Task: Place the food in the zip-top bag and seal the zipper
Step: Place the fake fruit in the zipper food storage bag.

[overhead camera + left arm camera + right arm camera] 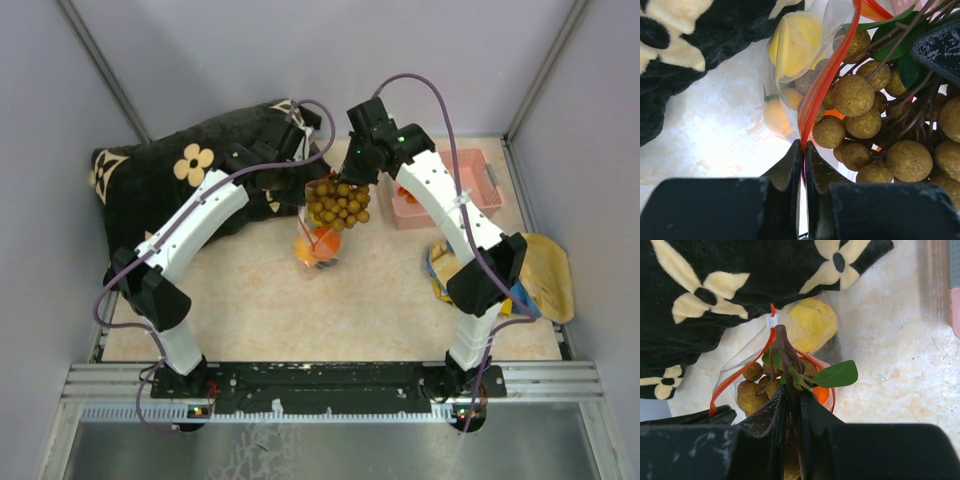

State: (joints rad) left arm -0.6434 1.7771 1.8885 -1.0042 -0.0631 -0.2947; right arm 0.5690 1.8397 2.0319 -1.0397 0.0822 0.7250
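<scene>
The clear zip-top bag (318, 250) hangs over the table's middle with its mouth open upward. My left gripper (803, 145) is shut on the bag's orange-red zipper (827, 75) and holds that edge up. The right gripper (793, 390) is shut on the brown stem (785, 347) of the bunch of tan-brown balls (338, 203), which hangs in the bag's mouth, partly inside. A green leaf (837, 374) sticks out beside the stem. A yellow fruit (812, 322) and an orange fruit (822, 394) lie inside the bag.
A black plush cloth with cream flowers (180, 170) covers the back left, close behind the bag. The pink basket (445, 190) stands at the back right. A yellow-and-blue cloth (540, 275) lies by the right arm.
</scene>
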